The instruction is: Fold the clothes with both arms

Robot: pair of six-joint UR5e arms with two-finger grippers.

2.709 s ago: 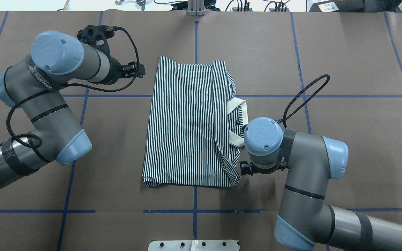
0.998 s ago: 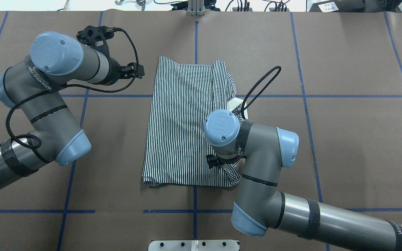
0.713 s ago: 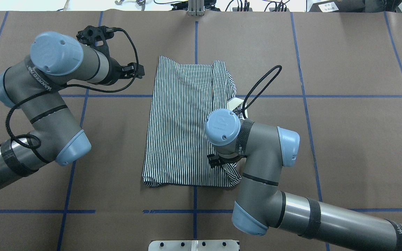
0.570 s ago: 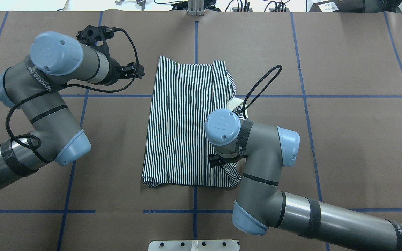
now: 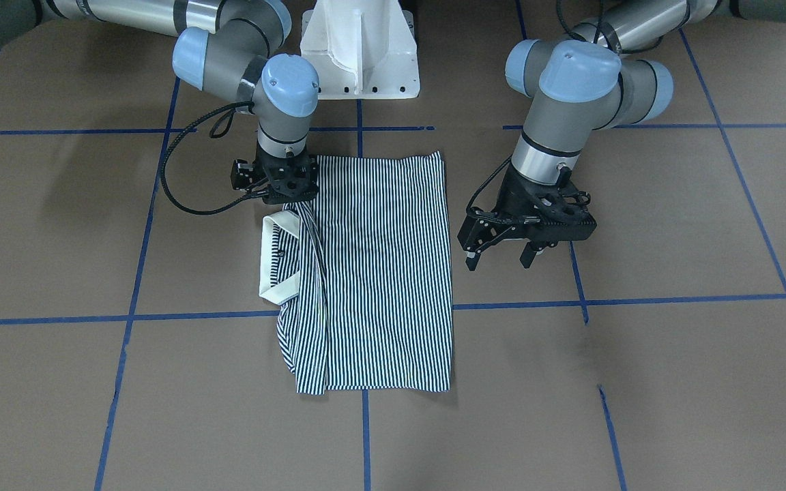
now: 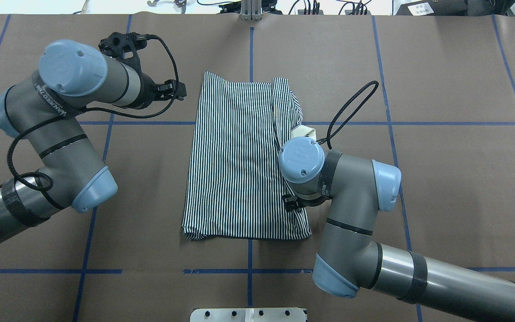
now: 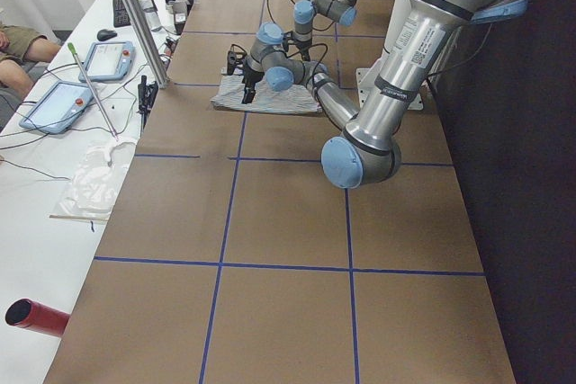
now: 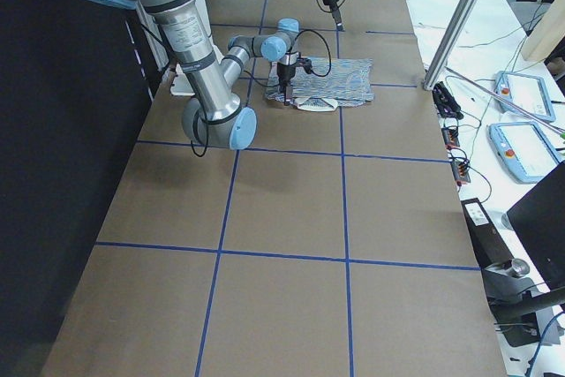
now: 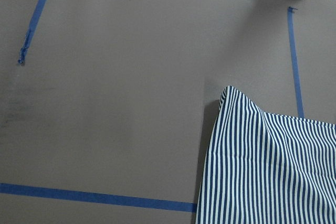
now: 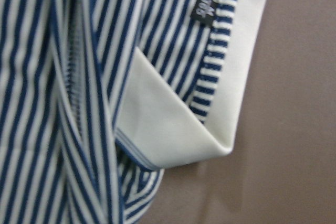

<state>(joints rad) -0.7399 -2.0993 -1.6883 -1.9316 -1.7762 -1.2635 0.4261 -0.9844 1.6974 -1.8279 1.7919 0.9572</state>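
- short-sleeved polo shirt of thin navy-and-white striped knit (image 5: 379, 273): lies folded into a long flat rectangle on the brown paper-covered table (image 5: 638, 382), between the jaws of the two grippers.
- cream folded collar (image 5: 271, 259): sticks out of the shirt's long edge on the right arm's side, just beyond the right jaws on the side away from the robot's base.
- black two-finger right gripper (image 5: 288, 194): points straight down, with its tip at the striped edge next to the collar. its own body hides the fingertips, so whether the jaws are apart or clamped on cloth cannot be told.
- small black woven label (image 10: 206, 9): sits on the striped neckband inside the collar, seen close below the right jaws in the right wrist view. no finger shows there.
- black two-finger left gripper (image 5: 499, 260): hangs over bare paper just beside the shirt's opposite long edge, clear of the cloth. its jaws are spread, with nothing between them.
- blue tape lines (image 5: 195, 317): form a grid on the paper. one line passes under the shirt, beyond both pairs of jaws.
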